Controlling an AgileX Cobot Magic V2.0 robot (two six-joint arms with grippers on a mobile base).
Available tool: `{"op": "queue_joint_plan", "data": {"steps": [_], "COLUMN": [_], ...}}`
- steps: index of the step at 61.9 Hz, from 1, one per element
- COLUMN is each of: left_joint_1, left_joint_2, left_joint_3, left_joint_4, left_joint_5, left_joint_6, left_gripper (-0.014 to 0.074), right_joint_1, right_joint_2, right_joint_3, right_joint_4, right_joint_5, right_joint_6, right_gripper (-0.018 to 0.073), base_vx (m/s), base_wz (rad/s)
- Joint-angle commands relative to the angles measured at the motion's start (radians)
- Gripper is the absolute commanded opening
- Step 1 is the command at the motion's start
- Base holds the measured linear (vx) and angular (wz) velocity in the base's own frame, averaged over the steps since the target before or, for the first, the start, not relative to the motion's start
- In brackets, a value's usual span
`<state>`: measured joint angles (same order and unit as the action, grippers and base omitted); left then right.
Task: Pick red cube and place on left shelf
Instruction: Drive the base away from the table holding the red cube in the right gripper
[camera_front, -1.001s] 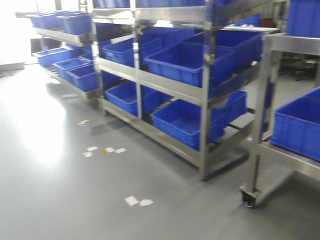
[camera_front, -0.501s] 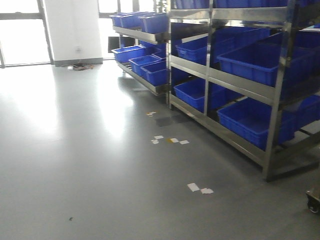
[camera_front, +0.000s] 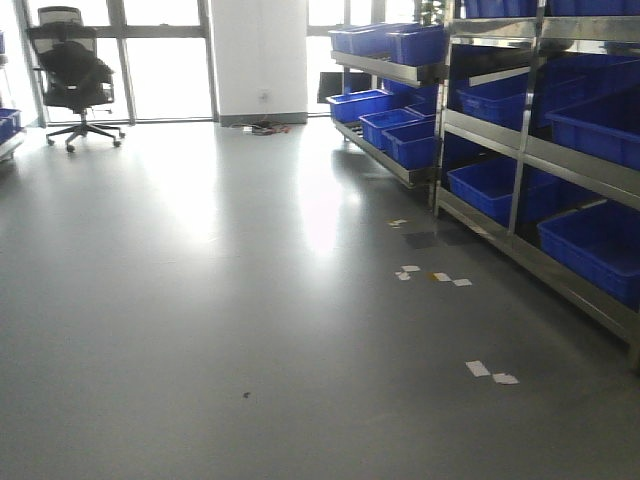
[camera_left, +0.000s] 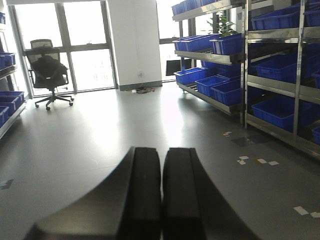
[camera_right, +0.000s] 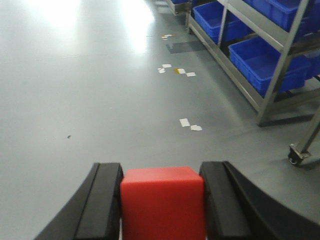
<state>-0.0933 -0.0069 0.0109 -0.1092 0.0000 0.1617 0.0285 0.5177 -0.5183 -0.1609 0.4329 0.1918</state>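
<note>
Right gripper (camera_right: 161, 172) pinches the smooth red plastic-looking cube (camera_right: 162, 207) by opposite flat faces, above the grey floor (camera_right: 75, 75). I judge it light, stiff, slightly slippery; grip centred on the faces suits it. Left gripper (camera_left: 161, 165) pressed together, empty.

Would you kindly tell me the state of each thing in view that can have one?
Left gripper: shut, holding nothing.
Right gripper: shut on the red cube.
Red cube: gripped between the fingers, off the floor.
Bins: open-topped, the insides in view empty.
Chair: upright, nobody in it.
</note>
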Motion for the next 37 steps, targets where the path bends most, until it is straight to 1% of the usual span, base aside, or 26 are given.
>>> {"op": "queue_joint_plan", "data": {"steps": [1, 10, 12, 15, 37], "left_joint_1": [0.002, 0.002, 0.002, 0.002, 0.002], "left_joint_2": [0.006, 0.006, 0.006, 0.006, 0.006], "left_joint_3": [0.022, 0.022, 0.022, 0.022, 0.022], "left_joint_4": [-0.009, -0.009, -0.009, -0.009, -0.009], "left_joint_5": [-0.084, -0.084, -0.084, -0.084, -0.084], "left_joint_6": [-0.002, -0.002, -0.002, -0.002, -0.002], "left_gripper": [0.0106, 0.0106, 0.0106, 0.0106, 0.0106], "right_joint_1": [-0.006, -0.006, -0.006, -0.006, -0.006], "right_joint_2": [0.003, 0.003, 0.003, 0.003, 0.007], "right_joint_3": [-0.029, -0.029, -0.029, -0.029, -0.029], "right_joint_4": [-0.014, -0.014, -0.014, -0.014, -0.014], "right_joint_5": [-0.084, -0.084, -0.084, -0.084, -0.083], "right_joint_6": [-0.002, -0.002, -0.002, -0.002, -0.002], "right_gripper": [0.0057, 0.0057, 0.0057, 0.0057, 0.0057], "base_vx": [-0.08, -0.1, -0.08, -0.07, 0.05], "base_wz": [0.43, 0.34, -0.28, 0.35, 0.1]}}
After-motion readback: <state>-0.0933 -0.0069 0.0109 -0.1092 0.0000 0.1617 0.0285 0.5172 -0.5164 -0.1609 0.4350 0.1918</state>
